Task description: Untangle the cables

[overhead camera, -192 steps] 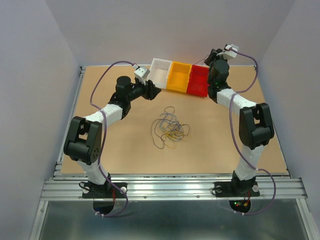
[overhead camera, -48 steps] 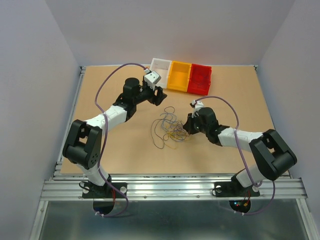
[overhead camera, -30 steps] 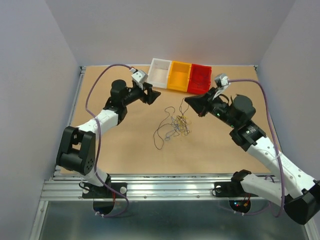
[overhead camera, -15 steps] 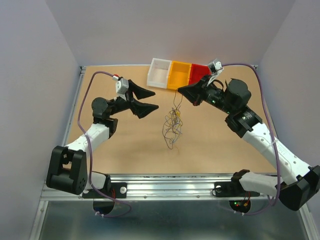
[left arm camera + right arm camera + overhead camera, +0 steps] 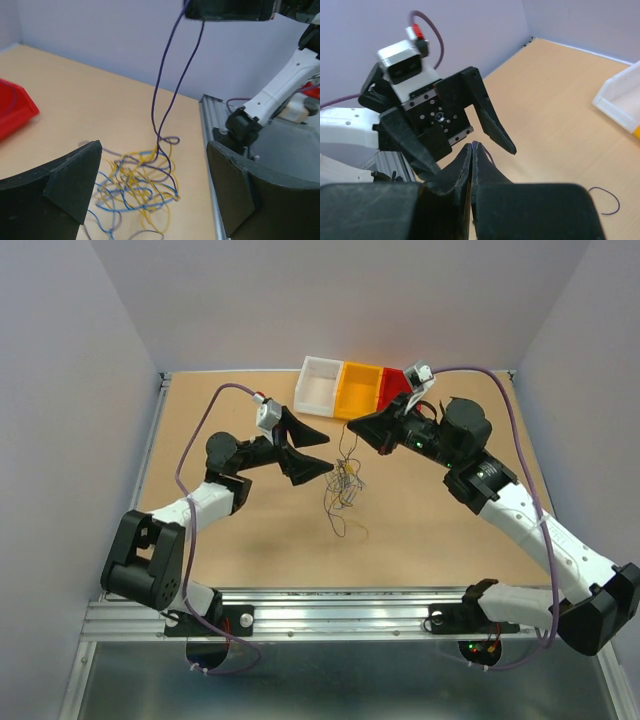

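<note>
At frame centre the right gripper pinches one thin dark purple wire above the tangled bunch of yellow, blue and grey cables. The left gripper, jaws spread wide, probably must next catch another strand.

Table: lay under all items.
Bins: stood in a row of three on the table, at 12 o'clock by the far edge.
Cables: lay near table centre, at 6 o'clock from the bins, with strands rising to the right gripper.
Right gripper: hung above the cables, at their 12 o'clock.
Left gripper: sat just beside the cables, at their 9 o'clock.
</note>
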